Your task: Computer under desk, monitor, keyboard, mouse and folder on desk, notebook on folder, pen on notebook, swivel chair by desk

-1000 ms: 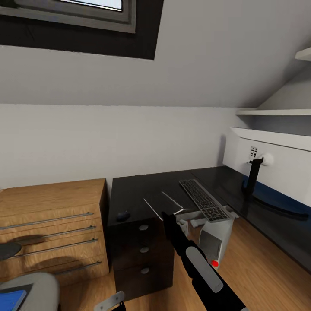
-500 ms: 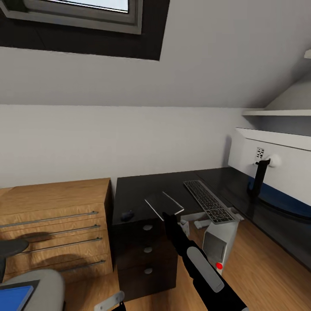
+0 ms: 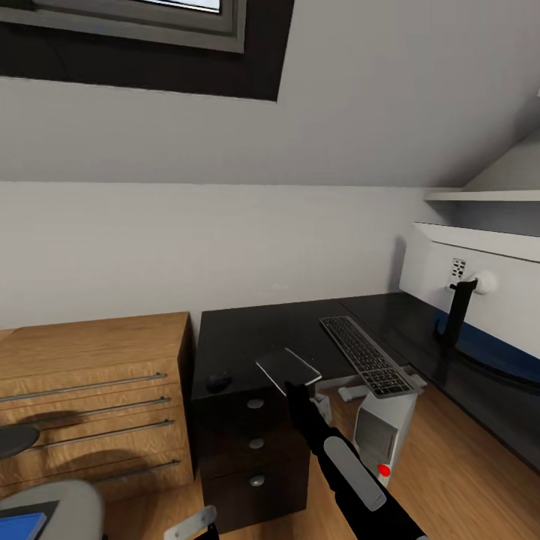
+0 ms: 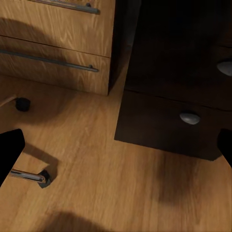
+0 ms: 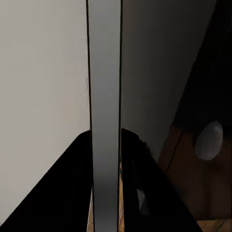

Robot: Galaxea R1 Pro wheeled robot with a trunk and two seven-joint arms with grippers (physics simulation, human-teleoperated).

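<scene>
the thin grey notebook (image 3: 288, 367) is clamped in the right gripper (image 3: 294, 388) above the black counter (image 3: 247, 337), beside the keyboard (image 3: 365, 355)

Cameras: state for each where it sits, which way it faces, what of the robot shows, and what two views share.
Head view: on the head, facing forward and down at the desk, keyboard and computer; right arm shows.
Left wrist view: near the left gripper, facing floor and drawer unit; dark fingertips at the edges.
Right wrist view: near the right gripper, clamped on the notebook seen edge-on.
Head and right wrist views share the notebook.
</scene>
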